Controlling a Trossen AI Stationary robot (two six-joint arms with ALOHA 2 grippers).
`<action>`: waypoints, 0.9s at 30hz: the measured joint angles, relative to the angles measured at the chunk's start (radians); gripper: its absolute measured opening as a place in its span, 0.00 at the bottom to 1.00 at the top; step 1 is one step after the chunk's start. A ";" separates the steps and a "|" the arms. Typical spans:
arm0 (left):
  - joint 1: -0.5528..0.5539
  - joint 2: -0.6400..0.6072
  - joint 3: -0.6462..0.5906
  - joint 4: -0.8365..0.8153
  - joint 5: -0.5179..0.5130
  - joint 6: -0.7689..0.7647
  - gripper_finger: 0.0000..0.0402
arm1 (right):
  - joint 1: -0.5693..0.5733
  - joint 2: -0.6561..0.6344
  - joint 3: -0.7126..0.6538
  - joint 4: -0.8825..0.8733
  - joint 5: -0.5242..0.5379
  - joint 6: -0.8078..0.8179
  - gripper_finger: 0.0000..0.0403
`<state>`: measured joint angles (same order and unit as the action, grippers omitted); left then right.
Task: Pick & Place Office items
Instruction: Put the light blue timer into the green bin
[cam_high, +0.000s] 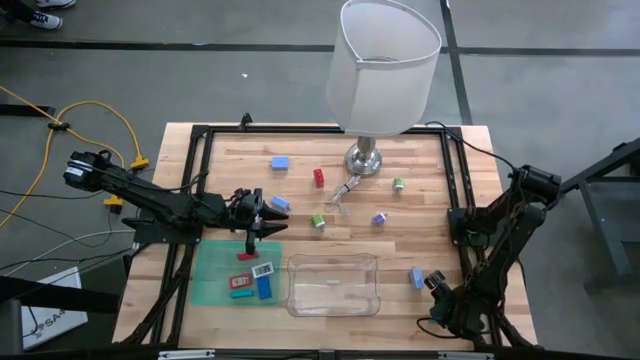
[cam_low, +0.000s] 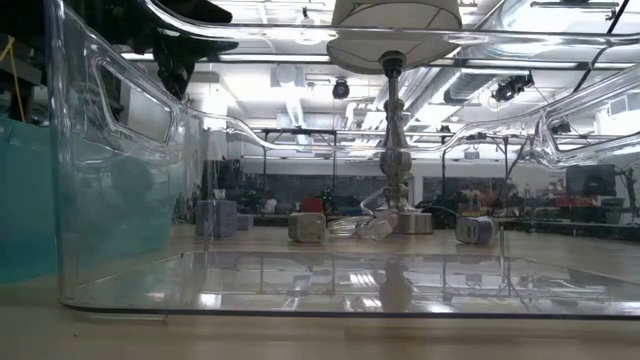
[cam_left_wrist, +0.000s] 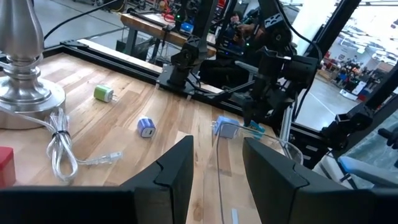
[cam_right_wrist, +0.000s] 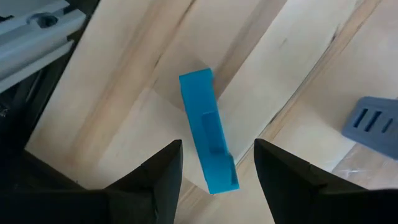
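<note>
Left gripper (cam_high: 250, 237) hangs over the back edge of the green mat (cam_high: 208, 275), fingers (cam_left_wrist: 177, 171) spread apart with nothing between them. On the mat: a red piece (cam_high: 246, 257), a white labelled piece (cam_high: 263, 270) whose print is too small to read, a teal piece, a red piece (cam_high: 240, 294) and a blue block (cam_high: 264, 288). Just behind the left gripper a light-blue piece (cam_high: 279, 203) sits on the bare wood. Further back: a blue block (cam_high: 280, 162) and a red block (cam_high: 319, 177). Clear plastic tray (cam_high: 334, 286) sits right of the mat, nothing in it. Green-and-white piece (cam_high: 318, 221) lies on the wood behind the tray, next to a coiled clear cable (cam_high: 340, 192). White-shaded lamp (cam_high: 382, 62) stands at the back centre on its silver base (cam_high: 364, 159). Right of the base: a green charger plug (cam_high: 398, 184), then nearer the tray a purple-and-white charger plug (cam_high: 379, 218). Blue stick-shaped piece (cam_right_wrist: 208, 132) lies flat near the right front of the table, directly in front of the right gripper (cam_right_wrist: 217, 163), whose fingers are spread either side of it without touching. A grey-blue slotted piece (cam_right_wrist: 373, 121) lies near it. A few letters are readable on the white sign off the table's left side.
</note>
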<state>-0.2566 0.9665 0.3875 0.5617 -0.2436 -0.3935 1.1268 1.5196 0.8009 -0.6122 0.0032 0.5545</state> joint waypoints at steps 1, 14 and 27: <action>-0.002 0.000 0.000 0.000 0.000 0.000 0.34 | 0.000 0.006 0.000 0.000 -0.004 0.001 0.46; -0.002 0.000 0.000 0.000 0.001 0.000 0.34 | -0.001 0.013 0.000 -0.001 -0.038 0.002 0.38; -0.002 0.000 0.000 0.000 0.001 -0.007 0.34 | -0.001 0.013 0.000 0.000 -0.056 0.002 0.15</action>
<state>-0.2584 0.9665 0.3878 0.5617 -0.2428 -0.4007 1.1259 1.5326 0.8005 -0.6123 -0.0531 0.5564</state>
